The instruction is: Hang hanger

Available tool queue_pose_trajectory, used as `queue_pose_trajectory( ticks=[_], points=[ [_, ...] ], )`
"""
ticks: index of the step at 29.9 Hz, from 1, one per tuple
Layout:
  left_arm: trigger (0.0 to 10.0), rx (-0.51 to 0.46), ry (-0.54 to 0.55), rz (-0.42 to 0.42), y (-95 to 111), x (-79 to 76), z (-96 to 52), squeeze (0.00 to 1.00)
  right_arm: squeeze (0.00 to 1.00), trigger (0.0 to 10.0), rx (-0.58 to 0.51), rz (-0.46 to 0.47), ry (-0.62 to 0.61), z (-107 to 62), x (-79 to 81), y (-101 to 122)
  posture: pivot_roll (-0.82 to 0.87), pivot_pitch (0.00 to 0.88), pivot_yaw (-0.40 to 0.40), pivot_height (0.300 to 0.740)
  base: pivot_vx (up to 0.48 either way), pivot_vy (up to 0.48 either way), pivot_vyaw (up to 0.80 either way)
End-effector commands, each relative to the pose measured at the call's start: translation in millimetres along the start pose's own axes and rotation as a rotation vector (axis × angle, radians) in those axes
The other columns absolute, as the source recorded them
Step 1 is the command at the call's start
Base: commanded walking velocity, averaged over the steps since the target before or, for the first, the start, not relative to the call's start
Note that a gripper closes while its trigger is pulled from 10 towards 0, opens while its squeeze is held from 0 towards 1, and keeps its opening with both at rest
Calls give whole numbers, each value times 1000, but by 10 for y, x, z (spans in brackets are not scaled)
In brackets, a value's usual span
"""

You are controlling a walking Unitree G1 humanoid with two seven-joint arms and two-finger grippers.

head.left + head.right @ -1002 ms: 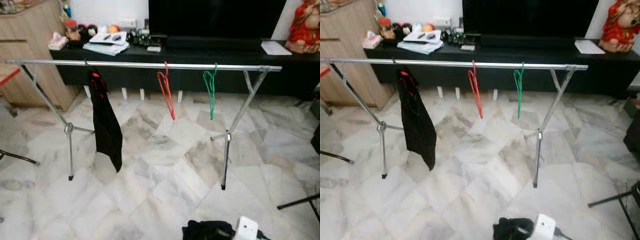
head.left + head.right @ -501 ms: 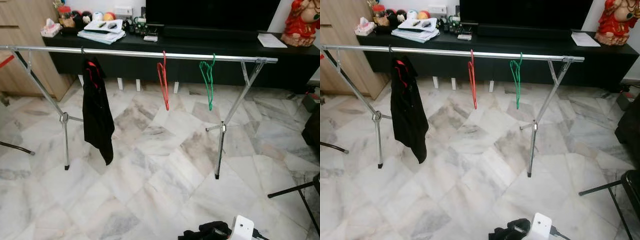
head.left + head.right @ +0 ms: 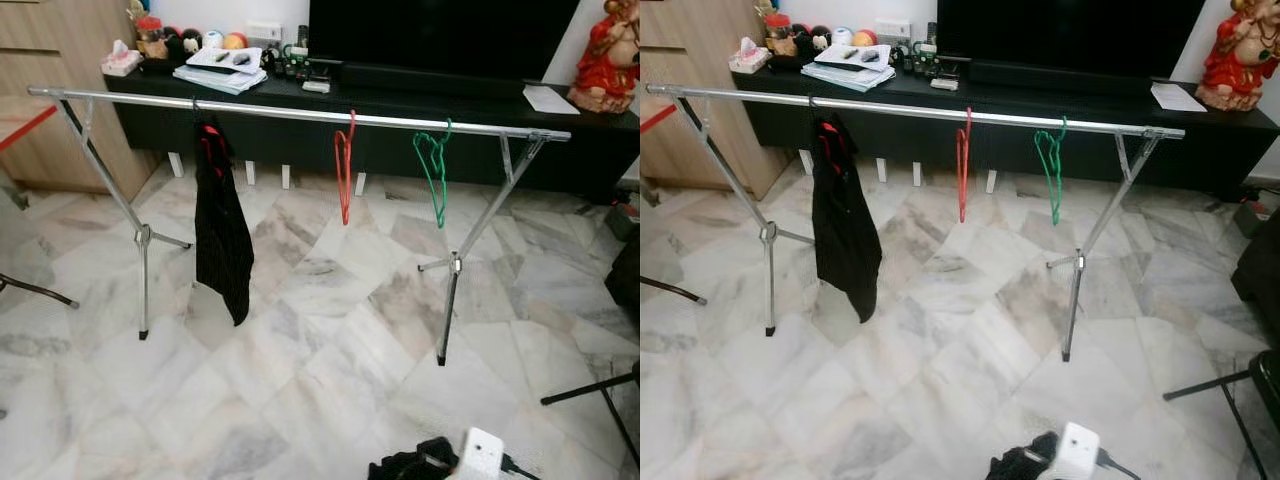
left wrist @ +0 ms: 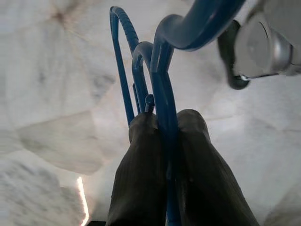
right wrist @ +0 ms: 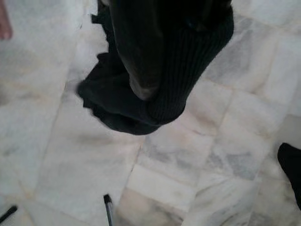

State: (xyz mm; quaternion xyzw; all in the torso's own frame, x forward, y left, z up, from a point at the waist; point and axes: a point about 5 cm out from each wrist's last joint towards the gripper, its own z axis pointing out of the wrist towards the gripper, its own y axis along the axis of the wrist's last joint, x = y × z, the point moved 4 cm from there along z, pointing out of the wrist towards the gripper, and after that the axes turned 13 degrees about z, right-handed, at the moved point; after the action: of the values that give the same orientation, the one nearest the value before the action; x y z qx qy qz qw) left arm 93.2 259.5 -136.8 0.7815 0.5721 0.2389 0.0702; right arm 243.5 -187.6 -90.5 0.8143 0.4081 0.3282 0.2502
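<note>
**A:** So where is the robot with this? The left gripper point(image 4: 162, 141) has its two black fingers point(image 4: 136, 165) pinched tight on a blue hanger point(image 4: 162, 84), hook end pointing away over the marble floor point(image 3: 330, 330). So the hanger is in hand but not hung yet.

**B:** Yeah, looks like the carry stage. The clothes rail point(image 3: 300, 113) stands a fair way ahead, with a black garment point(image 3: 222, 235) toward its left end, then a red hanger point(image 3: 343, 170) and a green hanger point(image 3: 433, 170) on it. Plenty of bare bar between them. My guess is it has to close the gap, lift the arm and get the hook over the bar.

**A:** And the right gripper point(image 5: 157, 84)?

**B:** It hangs over the floor with dark cloth point(image 5: 113, 108) bunched at it. The fingers look pressed together, probably holding that cloth, but it's murky. A black-capped foot of the clothes rail stands on the tiles below.

**A:** Anything changed from half a second back?

**B:** The whole head view has shifted: the rack sits slightly lower and more to the right in the picture. That's the camera moving as it walks, not the rack. The garment and both hangers keep their spots on the bar.
</note>
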Motion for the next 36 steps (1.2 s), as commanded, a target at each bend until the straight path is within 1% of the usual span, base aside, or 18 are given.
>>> queue_pose_trajectory(
  ticks=[1, 16, 36],
  points=[
    [10000, 24, -12, 10, -73, -21, -17, 0, 0, 10000, -8, -2, -12, -1, -50, 26, -22, 124, -6, 740, 0, 356, 0],
    [10000, 24, -13, 15, -69, -9, -15, 0, 0, 10000, -5, -2, -12, -2, -43, 16, -22, 127, -4, 740, 0, 332, 0],
    [10000, 17, -28, 24, -56, -21, -13, 0, 0, 10000, -8, 0, -11, -2, -34, 18, -20, 129, -3, 740, 0, 0, 0]
  ],
)
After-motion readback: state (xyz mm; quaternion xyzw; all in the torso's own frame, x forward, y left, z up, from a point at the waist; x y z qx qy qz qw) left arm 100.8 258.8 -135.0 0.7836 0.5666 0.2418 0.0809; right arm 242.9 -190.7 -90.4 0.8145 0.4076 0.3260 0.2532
